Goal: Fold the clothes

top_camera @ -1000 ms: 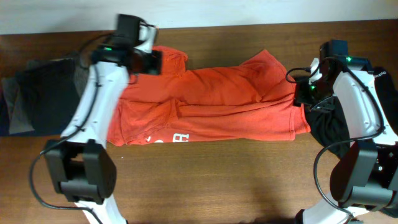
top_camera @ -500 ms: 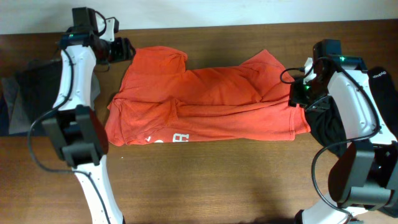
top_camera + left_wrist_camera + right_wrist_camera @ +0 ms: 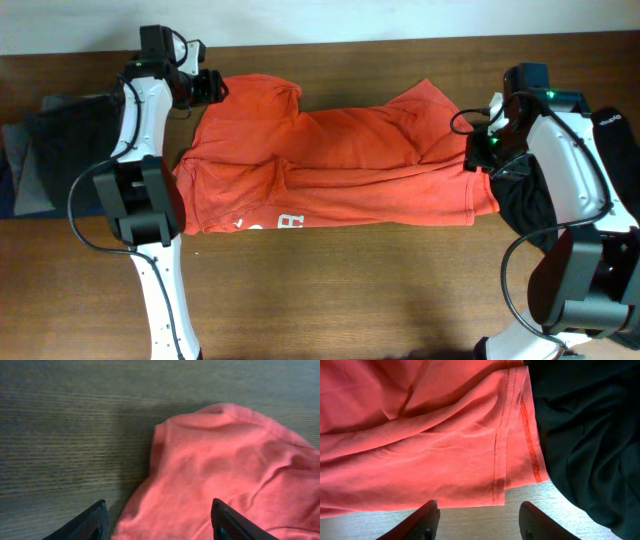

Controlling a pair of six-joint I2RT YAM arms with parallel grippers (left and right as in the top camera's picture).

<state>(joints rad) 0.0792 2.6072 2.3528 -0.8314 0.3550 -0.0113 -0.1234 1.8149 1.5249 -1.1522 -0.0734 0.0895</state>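
Note:
The orange-red T-shirt (image 3: 340, 160) lies across the table, folded lengthwise, with white lettering (image 3: 268, 222) at its front left edge. My left gripper (image 3: 210, 86) is open at the shirt's back left corner. In the left wrist view its gripper (image 3: 159, 503) straddles the rounded edge of the shirt (image 3: 230, 465) and holds nothing. My right gripper (image 3: 481, 152) is open at the shirt's right end. In the right wrist view, bare wood lies between the gripper's (image 3: 479, 505) fingers, and the stitched hem of the shirt (image 3: 420, 445) lies just ahead. A black shirt (image 3: 585, 435) lies beside that hem.
The black shirt (image 3: 528, 205) is bunched under the right arm at the table's right edge. A dark grey pile of cloth (image 3: 60, 150) lies at the far left. The wooden table (image 3: 340, 290) shows in front of the T-shirt.
My left arm has swung off the T-shirt towards the back left, then eased back right to the shirt's corner. The right arm has hardly moved.

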